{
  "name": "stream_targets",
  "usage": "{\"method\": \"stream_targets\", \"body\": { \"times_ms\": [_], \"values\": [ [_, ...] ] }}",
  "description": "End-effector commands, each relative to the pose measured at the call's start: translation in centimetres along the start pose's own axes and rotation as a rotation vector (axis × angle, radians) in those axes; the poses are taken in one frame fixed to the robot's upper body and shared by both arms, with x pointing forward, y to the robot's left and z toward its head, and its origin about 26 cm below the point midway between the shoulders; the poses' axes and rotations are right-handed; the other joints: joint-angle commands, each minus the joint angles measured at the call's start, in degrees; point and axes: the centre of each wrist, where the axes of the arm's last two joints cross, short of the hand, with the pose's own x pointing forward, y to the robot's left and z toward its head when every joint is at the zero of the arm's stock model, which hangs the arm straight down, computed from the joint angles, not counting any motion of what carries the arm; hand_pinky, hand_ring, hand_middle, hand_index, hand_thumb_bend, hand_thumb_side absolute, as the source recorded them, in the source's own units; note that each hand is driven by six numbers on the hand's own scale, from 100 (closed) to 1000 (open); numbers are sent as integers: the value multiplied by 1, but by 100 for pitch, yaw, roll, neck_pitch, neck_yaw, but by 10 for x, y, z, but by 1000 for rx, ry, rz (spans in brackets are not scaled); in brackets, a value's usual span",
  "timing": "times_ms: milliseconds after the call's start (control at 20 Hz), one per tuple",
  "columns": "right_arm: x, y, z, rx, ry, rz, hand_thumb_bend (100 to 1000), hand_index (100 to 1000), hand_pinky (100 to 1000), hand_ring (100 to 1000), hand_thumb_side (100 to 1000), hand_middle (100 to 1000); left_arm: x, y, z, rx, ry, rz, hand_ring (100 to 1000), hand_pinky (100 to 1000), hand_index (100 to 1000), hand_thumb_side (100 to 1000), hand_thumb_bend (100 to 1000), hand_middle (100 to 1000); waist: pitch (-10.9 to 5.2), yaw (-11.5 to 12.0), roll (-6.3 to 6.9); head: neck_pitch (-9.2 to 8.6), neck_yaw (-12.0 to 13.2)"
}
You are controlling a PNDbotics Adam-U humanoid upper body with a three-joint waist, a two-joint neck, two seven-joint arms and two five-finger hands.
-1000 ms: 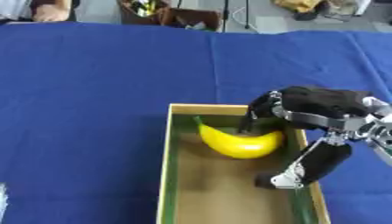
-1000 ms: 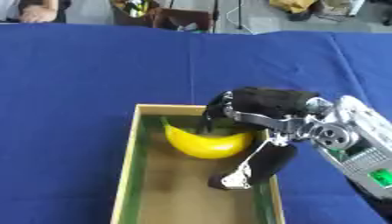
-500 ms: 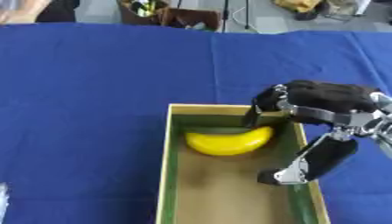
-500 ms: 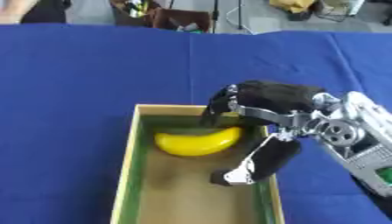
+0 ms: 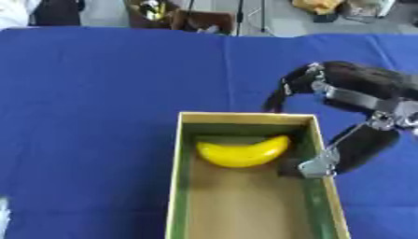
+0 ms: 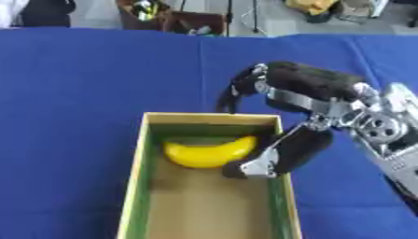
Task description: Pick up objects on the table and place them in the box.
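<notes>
A yellow banana (image 5: 243, 152) lies on the floor of the open cardboard box (image 5: 182, 177), near its far end. My right hand (image 6: 303, 93) hovers over the box's far right corner, raised clear of the banana. Its fingers (image 5: 286, 89) reach past the far rim, relaxed and holding nothing, and the thumb (image 5: 320, 164) hangs down over the right wall. My left hand shows in neither view.
The box stands on a blue tablecloth (image 5: 98, 102) that covers the whole table. Beyond the far edge is floor with a brown crate (image 5: 176, 16) and other clutter. A small white shape (image 5: 3, 219) peeks in at the lower left edge.
My right hand has let go of the banana and lifted up and away toward the box's far right corner. The banana has dropped and settled flat on the box floor.
</notes>
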Motion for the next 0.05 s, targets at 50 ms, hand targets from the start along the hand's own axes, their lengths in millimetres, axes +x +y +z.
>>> {"method": "stream_targets", "body": {
  "times_ms": [50],
  "values": [
    [-1,-17,11,-99,-2,-1,500,773,730,720,600,581,5,1,-4,2,-21,6,580,476,829,1000,100,644,-139,-25,20,-38,53]
  ]
}}
